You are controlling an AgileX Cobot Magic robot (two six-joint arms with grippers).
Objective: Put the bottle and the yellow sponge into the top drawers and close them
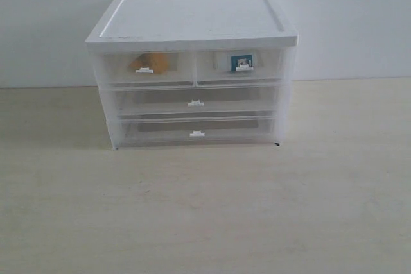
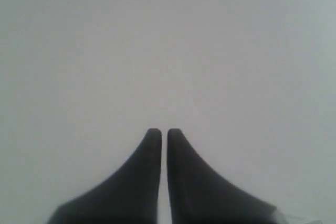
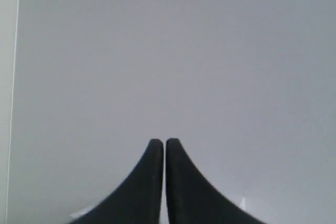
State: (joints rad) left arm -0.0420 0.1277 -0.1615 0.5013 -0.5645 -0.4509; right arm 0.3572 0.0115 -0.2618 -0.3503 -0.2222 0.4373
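While left gripper (image 2: 163, 132) and right gripper (image 3: 164, 142) sit pinched together, empty, sponge (image 1: 149, 63) and bottle (image 1: 242, 62) lie inside 2 closed top drawers (image 1: 176, 72), upper centre.

top drawers (image 1: 174, 72): translucent frosted plastic | cabinet top (image 1: 192, 17): white, matt | table (image 1: 205, 210): pale, matt wood-look
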